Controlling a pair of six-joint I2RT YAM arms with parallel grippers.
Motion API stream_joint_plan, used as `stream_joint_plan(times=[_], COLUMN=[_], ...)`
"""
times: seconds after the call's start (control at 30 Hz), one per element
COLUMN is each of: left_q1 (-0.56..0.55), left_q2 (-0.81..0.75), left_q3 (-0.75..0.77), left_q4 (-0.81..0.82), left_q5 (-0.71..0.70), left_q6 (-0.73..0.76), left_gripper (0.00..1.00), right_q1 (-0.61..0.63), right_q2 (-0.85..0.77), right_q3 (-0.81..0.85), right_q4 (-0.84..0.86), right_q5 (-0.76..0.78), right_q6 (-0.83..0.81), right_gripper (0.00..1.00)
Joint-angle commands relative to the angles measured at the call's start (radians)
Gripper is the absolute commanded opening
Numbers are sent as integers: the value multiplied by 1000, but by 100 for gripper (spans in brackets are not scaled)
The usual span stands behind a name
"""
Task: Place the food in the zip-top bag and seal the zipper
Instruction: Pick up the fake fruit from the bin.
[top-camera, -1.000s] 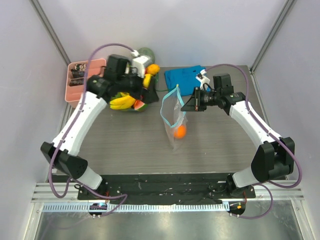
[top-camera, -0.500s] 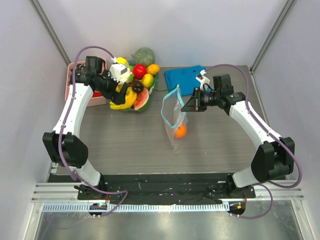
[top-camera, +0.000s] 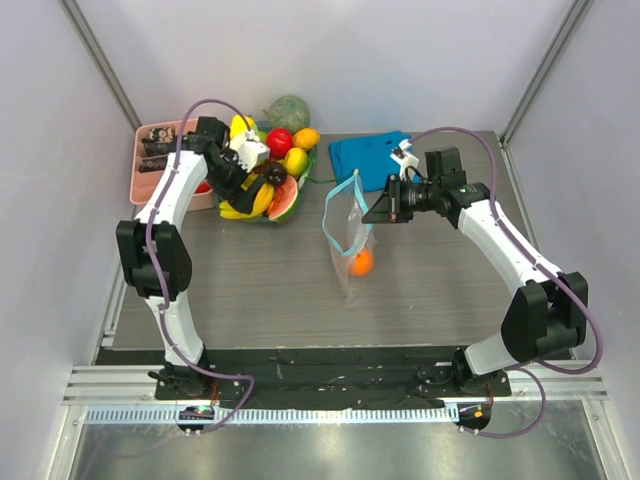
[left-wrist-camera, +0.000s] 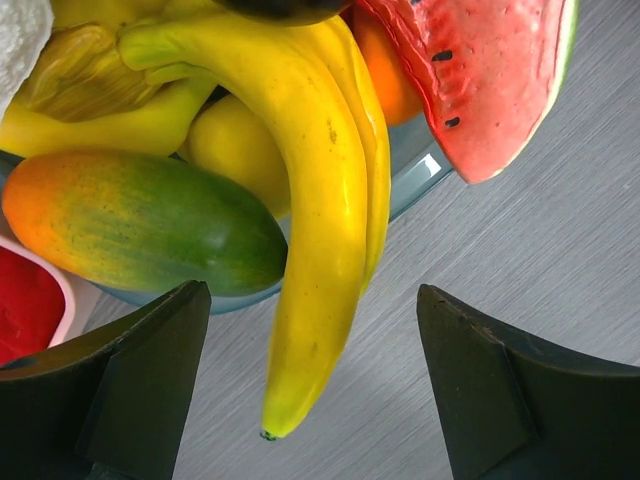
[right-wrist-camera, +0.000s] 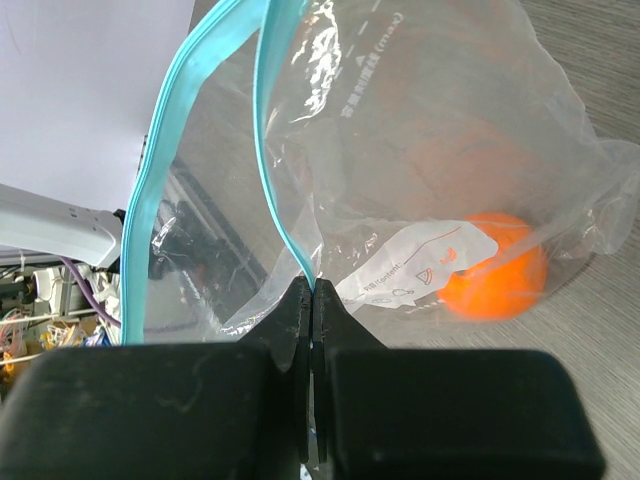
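The food is piled in a bowl at the back left: a yellow banana bunch (top-camera: 250, 205) (left-wrist-camera: 315, 200), a red apple (top-camera: 279, 141) and a lemon (top-camera: 306, 138). My left gripper (top-camera: 256, 182) (left-wrist-camera: 315, 385) is open low over the pile, the banana's tip between its fingers (left-wrist-camera: 150, 370) without touching them. The zip-top bag (top-camera: 346, 232) (right-wrist-camera: 420, 150) stands mid-table with an orange (top-camera: 361, 262) (right-wrist-camera: 495, 282) inside. Its mouth gapes, the two sides of the teal zipper (right-wrist-camera: 160, 180) held apart. My right gripper (top-camera: 376, 212) (right-wrist-camera: 312, 292) is shut on the mouth's right edge.
A watermelon slice (top-camera: 286, 198) (left-wrist-camera: 480, 70) and a green-orange mango (left-wrist-camera: 140, 220) share the blue bowl (left-wrist-camera: 420, 178). A pink tray (top-camera: 160, 172) sits at the back left, a green melon (top-camera: 288, 108) behind the bowl, and a folded blue cloth (top-camera: 368, 155) behind the bag.
The left arm has swung in towards the left wall, and its gripper has settled low by the bananas. The right arm and the bag have not moved.
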Motion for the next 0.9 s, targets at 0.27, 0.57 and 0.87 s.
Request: stream_joint_plan(times=[0.27, 0.57, 0.87], left_q1=[1, 2, 2], left_q2=[0, -57, -70], left_q3=[55, 23, 27], left_q4=[-81, -73, -62], left_q5=[67, 102, 118], left_q6=[91, 123, 141], left_gripper=[50, 33, 22], right_q1=[3, 5, 5], right_q2=[13, 24, 24], right_q3=[54, 61, 61], right_q4=[-10, -8, -8], right_q5=[0, -2, 0], right_q6=[-28, -24, -25], right_gripper=[1, 1, 1])
